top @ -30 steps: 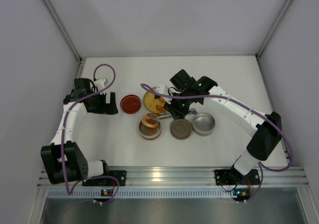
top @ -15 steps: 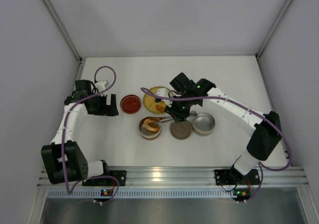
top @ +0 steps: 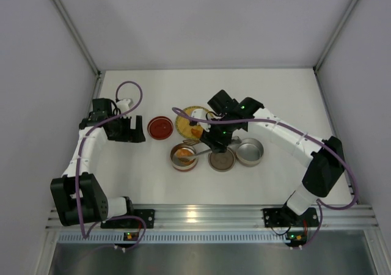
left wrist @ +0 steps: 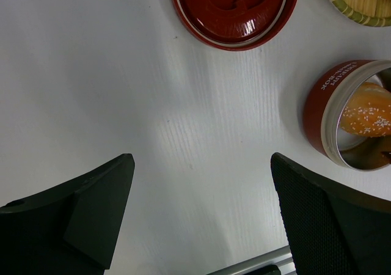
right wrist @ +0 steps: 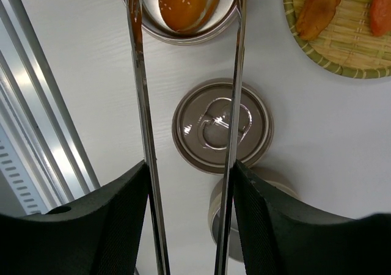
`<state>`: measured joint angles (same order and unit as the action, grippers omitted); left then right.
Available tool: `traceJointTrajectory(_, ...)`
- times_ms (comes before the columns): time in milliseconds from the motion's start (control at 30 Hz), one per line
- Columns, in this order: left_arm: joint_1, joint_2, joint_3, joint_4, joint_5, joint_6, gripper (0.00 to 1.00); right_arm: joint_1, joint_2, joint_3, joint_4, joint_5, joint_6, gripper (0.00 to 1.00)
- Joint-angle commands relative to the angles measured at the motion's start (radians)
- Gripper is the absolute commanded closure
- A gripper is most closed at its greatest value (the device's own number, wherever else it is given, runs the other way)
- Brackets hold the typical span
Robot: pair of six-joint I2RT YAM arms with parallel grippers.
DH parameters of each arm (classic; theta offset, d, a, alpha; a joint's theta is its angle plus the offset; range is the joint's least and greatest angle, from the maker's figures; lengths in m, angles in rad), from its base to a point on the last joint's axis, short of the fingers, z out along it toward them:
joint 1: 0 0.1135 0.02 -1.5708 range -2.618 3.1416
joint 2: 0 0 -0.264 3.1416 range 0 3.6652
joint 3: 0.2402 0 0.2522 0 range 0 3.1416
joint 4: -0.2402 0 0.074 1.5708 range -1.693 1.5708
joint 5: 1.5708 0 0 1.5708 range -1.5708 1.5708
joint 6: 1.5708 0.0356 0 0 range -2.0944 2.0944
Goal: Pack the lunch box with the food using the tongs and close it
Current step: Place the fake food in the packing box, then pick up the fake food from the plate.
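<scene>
The right gripper [right wrist: 190,177] pinches the long slim silver metal tongs [right wrist: 139,91], their arms astride the red-banded round steel tin [top: 183,157] holding a sesame-speckled orange food piece [right wrist: 183,0]; a flat silver lid [right wrist: 221,125] and a silver tin [top: 249,151] sit beside it. The right wrist view separates two orange pieces [right wrist: 321,9] on the yellow woven plate [right wrist: 354,49], one blur from above. The left gripper [left wrist: 201,165] hangs spread wide near a glossy red lid [left wrist: 235,9].

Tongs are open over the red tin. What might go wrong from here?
1. The tongs straddle the red tin; pulling them back low may catch its rim and tip it.
2. The right gripper holds the spread tongs only by their arms, so they may slip.
</scene>
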<state>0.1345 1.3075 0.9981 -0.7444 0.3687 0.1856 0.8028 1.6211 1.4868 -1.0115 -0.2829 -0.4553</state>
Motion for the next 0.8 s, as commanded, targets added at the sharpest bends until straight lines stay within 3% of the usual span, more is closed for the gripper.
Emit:
traceJointTrajectory(0, -0.001, -0.001, -0.003, 0.037, 0.006, 0.014, 0.02, 0.026, -0.009, 0.059, 0.071, -0.021, 0.018, 0.46)
traceJointTrajectory(167, -0.001, -0.002, -0.001, 0.036, 0.009, 0.020, 0.02, -0.025, -0.046, 0.102, 0.091, -0.045, 0.064, 0.51)
traceJointTrajectory(400, -0.001, -0.001, -0.001, 0.040, 0.013, 0.018, 0.02, -0.197, 0.046, 0.236, 0.019, -0.032, 0.116, 0.59)
traceJointTrajectory(767, -0.001, 0.012, -0.024, 0.059, 0.004, 0.014, 0.02, -0.203, 0.154, 0.234, -0.044, -0.001, 0.118, 0.64)
